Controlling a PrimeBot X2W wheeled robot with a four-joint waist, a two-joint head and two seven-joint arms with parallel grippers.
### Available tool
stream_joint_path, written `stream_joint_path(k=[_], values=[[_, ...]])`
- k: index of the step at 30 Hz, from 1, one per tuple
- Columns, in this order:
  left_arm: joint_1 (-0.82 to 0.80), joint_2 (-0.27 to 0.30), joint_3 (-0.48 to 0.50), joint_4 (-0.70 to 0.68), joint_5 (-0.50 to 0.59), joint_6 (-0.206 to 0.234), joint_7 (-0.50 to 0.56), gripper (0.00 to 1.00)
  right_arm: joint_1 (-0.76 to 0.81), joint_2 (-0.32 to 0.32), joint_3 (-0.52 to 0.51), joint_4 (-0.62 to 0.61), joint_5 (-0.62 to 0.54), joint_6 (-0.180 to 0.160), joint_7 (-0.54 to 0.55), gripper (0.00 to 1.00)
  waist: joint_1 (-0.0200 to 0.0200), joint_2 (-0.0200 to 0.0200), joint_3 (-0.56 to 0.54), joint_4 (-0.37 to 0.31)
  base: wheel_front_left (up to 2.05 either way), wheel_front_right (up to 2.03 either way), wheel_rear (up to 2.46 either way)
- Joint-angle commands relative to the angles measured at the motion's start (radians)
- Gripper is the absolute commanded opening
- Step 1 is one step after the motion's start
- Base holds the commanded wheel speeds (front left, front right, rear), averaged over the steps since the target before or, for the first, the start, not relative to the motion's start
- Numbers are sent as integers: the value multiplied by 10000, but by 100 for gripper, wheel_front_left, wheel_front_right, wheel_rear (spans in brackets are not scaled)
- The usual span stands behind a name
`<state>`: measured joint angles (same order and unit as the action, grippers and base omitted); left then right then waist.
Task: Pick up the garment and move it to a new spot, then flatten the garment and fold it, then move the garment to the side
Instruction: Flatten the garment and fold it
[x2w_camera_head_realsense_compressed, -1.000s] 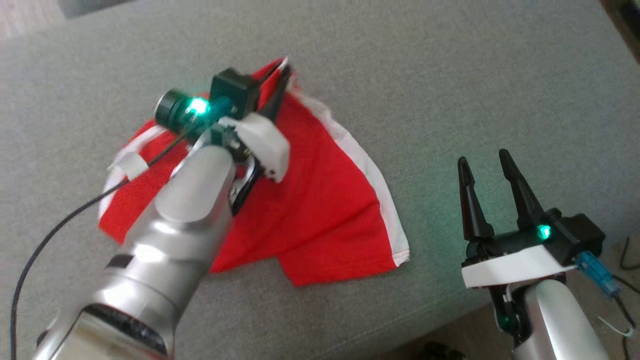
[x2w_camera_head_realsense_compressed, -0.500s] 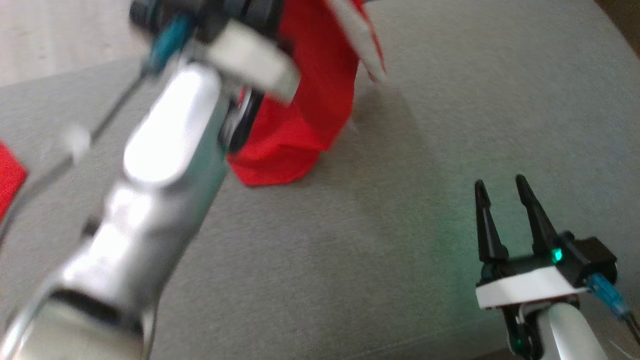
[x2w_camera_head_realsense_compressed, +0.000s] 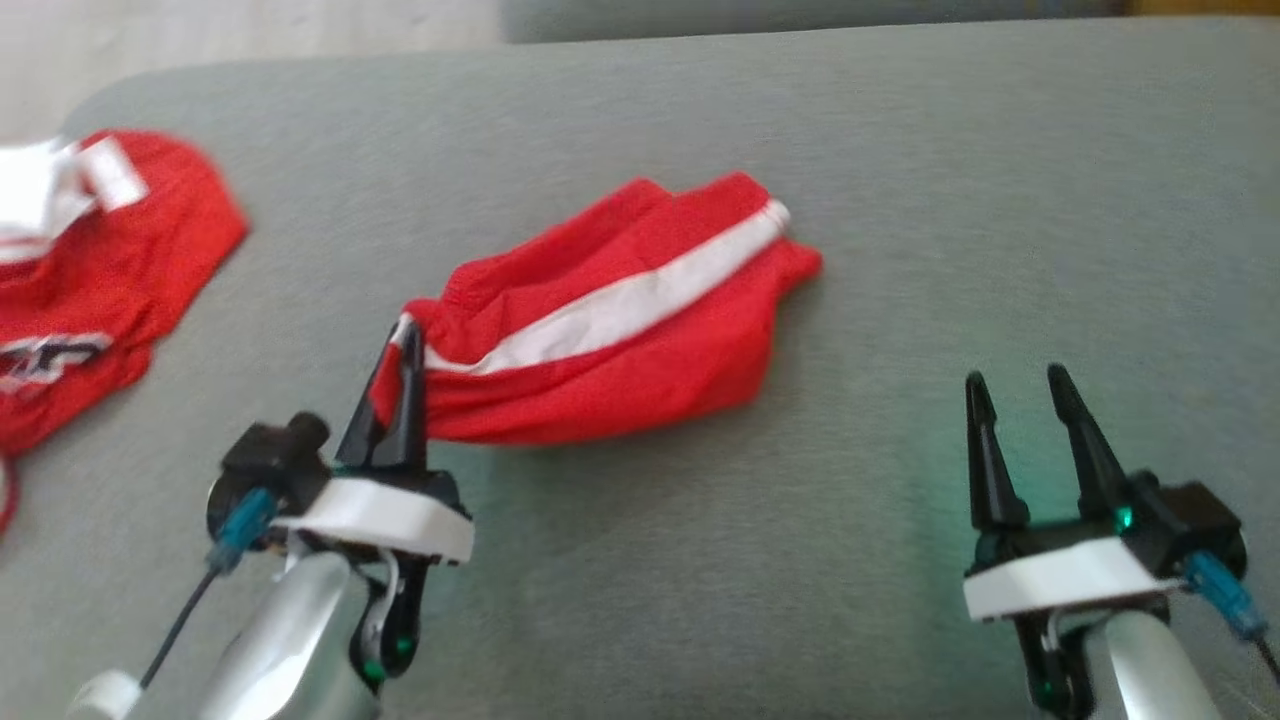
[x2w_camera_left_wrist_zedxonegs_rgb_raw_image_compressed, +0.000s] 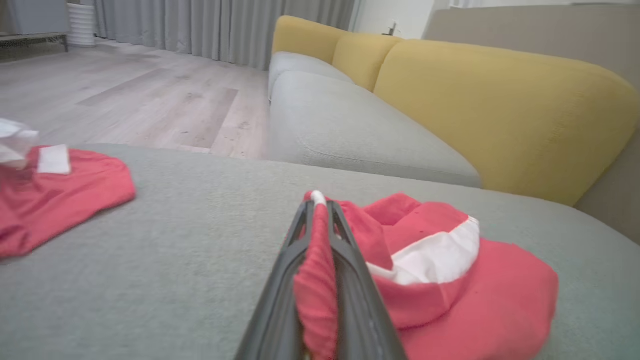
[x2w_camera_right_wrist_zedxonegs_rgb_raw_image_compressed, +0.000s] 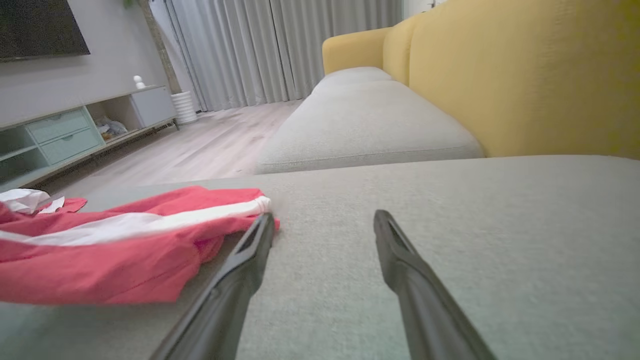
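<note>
1. The garment (x2w_camera_head_realsense_compressed: 620, 330), red shorts with a white side stripe, lies bunched near the middle of the grey sofa cushion (x2w_camera_head_realsense_compressed: 900, 150), with most of its cloth resting on the upholstery.
2. The left hand (x2w_camera_head_realsense_compressed: 403, 340) is clenched on the garment's near end, which looks like the waistband. The left wrist view shows red cloth pinched between its two fingers. A grip on one edge would let the arm drag or lift the piece, so I judge that moving it to a new spot is the step in hand. Flattening has not yet begun.
3. The right hand (x2w_camera_head_realsense_compressed: 1018, 380) is released, fingers spread, and hovers over bare cushion apart from the garment. It is likely placed to take a second corner.
4. A second red garment (x2w_camera_head_realsense_compressed: 110, 270) lies at the cushion's left edge.
5. Beyond are yellow backrests (x2w_camera_left_wrist_zedxonegs_rgb_raw_image_compressed: 500, 110), a pale wood floor (x2w_camera_left_wrist_zedxonegs_rgb_raw_image_compressed: 150, 95) and grey curtains (x2w_camera_right_wrist_zedxonegs_rgb_raw_image_compressed: 280, 50).
</note>
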<state>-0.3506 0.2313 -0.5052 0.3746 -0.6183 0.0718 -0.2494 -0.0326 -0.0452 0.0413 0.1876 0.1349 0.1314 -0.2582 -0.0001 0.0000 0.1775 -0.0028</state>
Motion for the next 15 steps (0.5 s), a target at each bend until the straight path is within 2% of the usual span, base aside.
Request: stream_joint_path(k=[1, 5, 9, 12, 15], values=[[-66, 261, 689, -544, -34, 75, -116, 0, -653, -51, 262, -193, -89, -7, -36, 100, 1, 0, 371, 925, 0, 0, 0], [226, 217, 1066, -819, 122, 43, -120, 0, -1148, -81, 351, 143, -325, -7, -36, 100, 1, 0, 617, 1571, 0, 0, 0], [231, 72, 1499, -925, 415, -87, -121, 0, -1965, -623, 890, 1003, -313, -7, -36, 100, 1, 0, 970, 2280, 0, 0, 0], [48, -66, 1726, -840, 682, -264, -122, 0, -2602, -1052, 1617, 1777, 267, -7, -36, 100, 1, 0, 1229, 2659, 0, 0, 0], [-186, -251, 1902, -708, 914, -481, -122, 0, -3196, -1426, 2592, 2521, 1354, -7, -36, 100, 1, 0, 1419, 2907, 0, 0, 0]])
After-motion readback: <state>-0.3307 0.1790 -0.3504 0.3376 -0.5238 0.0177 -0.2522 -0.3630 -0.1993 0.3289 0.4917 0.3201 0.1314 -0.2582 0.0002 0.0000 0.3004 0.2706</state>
